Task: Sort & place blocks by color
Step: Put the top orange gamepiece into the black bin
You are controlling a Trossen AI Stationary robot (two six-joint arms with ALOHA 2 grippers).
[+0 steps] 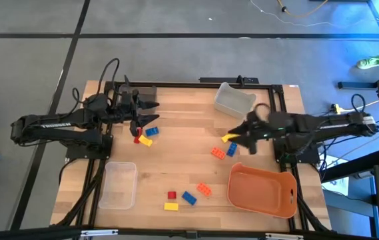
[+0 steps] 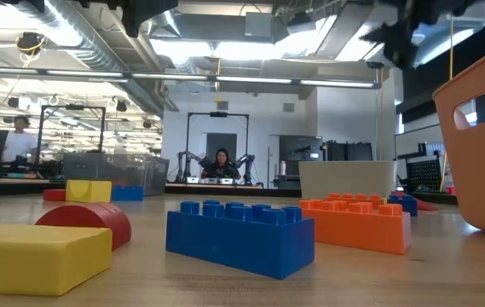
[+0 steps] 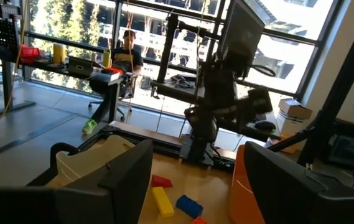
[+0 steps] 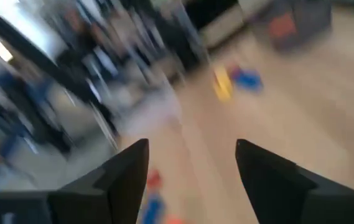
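Note:
Small studded blocks lie flat on the wooden table in three groups. Red, yellow and blue ones (image 1: 143, 137) lie below my left gripper (image 1: 148, 115), which is open (image 3: 192, 165) and holds nothing. A yellow block (image 1: 229, 138), an orange one (image 1: 218, 153) and a blue one (image 1: 232, 151) lie by my right gripper (image 1: 241, 137), also open (image 4: 192, 155) with nothing between its fingers. Near the front edge rest a red (image 1: 171, 195), a yellow (image 1: 170, 207), a blue (image 1: 189, 197) and an orange block (image 1: 204, 189); the low view shows the blue one (image 2: 240, 234) close up.
An orange tray (image 1: 262, 193) stands at the table's near right. A clear bin (image 1: 119, 185) sits at the near left, and a grey bin (image 1: 234, 100) at the far edge beside the right arm. Bare wood lies in the table's middle. A person sits in the room beyond (image 2: 222, 162).

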